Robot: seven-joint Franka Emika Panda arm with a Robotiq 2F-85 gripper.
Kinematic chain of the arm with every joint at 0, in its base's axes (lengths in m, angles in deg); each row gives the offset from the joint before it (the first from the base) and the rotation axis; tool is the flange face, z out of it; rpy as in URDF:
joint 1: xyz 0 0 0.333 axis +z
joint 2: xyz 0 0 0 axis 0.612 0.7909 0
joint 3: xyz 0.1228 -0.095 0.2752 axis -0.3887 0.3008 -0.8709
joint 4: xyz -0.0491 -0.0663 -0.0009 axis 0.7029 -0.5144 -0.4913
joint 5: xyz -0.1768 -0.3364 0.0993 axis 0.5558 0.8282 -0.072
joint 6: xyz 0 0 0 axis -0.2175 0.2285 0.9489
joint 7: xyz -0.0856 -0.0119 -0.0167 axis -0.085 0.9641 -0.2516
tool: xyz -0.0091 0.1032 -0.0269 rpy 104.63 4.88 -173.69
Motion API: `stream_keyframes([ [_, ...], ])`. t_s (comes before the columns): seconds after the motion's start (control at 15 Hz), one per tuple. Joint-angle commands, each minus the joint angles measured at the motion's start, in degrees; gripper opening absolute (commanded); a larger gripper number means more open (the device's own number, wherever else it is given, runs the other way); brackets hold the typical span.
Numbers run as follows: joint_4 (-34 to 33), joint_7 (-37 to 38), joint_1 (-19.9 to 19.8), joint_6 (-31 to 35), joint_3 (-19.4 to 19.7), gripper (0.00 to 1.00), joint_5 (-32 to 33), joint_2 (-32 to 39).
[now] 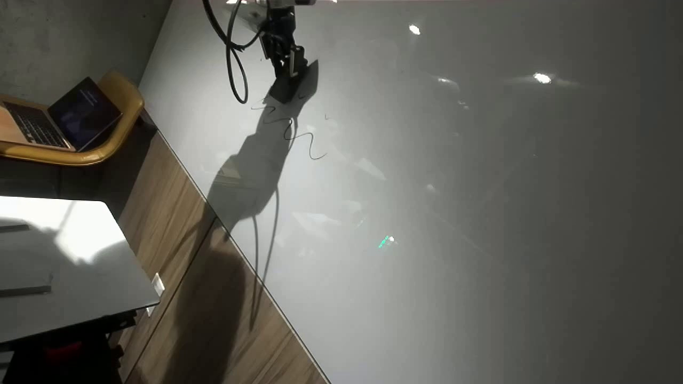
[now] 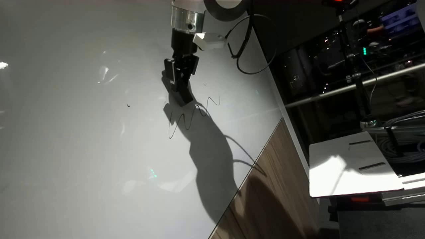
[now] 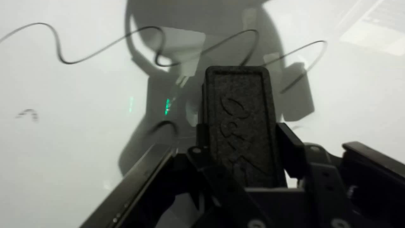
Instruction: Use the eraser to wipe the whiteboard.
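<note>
A dark grey, oblong, foam-like eraser (image 3: 242,126) may twist against the large, glossy grey-white whiteboard (image 1: 480,224).

Drag on its free end, which juts past the jaws, would probably cause the twist; a light or tilted press could leave parts of the thin, dark, wavy pen line (image 3: 69,63) unwiped. The jaws are clamped on the eraser's long sides, so it lies between them, near the pen line; whether it touches the whiteboard cannot be told.

A lab or office, by its large whiteboard (image 1: 480,213), laptop (image 1: 74,117) on a chair (image 1: 130,101), and coiled cables (image 2: 410,155).
</note>
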Motion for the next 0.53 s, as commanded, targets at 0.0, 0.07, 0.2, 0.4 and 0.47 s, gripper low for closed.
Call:
stream_keyframes([
  [0.0, -4.36, 5.28, 1.87, -0.63, -4.45, 0.29, 3.62, 3.67],
  [0.07, -4.84, 6.42, 2.34, -0.65, -5.57, 0.29, 4.48, 4.35],
  [0.2, -5.65, 8.16, 3.10, -0.72, -7.26, 0.29, 6.05, 5.57],
  [0.4, -6.74, 10.12, 3.27, -0.70, -8.60, 0.29, 9.98, 7.57],
  [0.47, -7.26, 9.91, 3.13, -0.83, -8.52, 0.29, 11.07, 8.27],
])
